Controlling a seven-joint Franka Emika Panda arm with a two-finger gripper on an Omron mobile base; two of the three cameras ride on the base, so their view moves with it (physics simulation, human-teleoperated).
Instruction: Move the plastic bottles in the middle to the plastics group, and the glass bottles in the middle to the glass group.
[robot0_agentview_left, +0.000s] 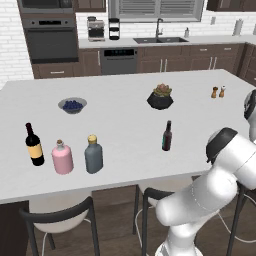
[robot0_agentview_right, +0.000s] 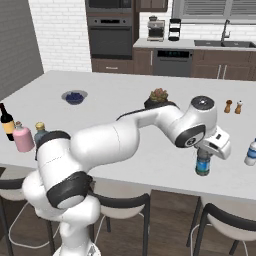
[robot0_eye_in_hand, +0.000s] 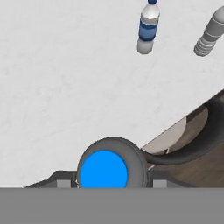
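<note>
Water bottle (robot0_agentview_right: 203, 163), the small clear one with the blue cap, stands near the counter's (robot0_agentview_right: 125, 150) front edge toward its right end, and your gripper (robot0_agentview_right: 205, 159) is closed around it from above; in the hand view the blue cap sits right between the fingertips, seen from the top.

Your main risk is that front edge. The bottle is close to it, so a slip or a sideways drag, instead of a clean lift, could send it off onto the stools below. The hold looks high on the bottle, near the cap; if so, it could swing or twist in the fingers during a fast move. The plastics group lies just ahead at the right end: a second blue-labelled bottle (robot0_eye_in_hand: 148, 27) and a grey ribbed one (robot0_eye_in_hand: 209, 33). Come in too low or too close and you could knock either over.

The arm reaches well out to the right, elbow raised over the counter, wrist bent so the hand points straight down.

Slim dark bottle (robot0_agentview_left: 167, 136) waits mid-counter, while the pink bottle (robot0_agentview_left: 62, 157) already stands between the wine bottle (robot0_agentview_left: 34, 145) and grey flask (robot0_agentview_left: 93, 154) near the front left.
</note>
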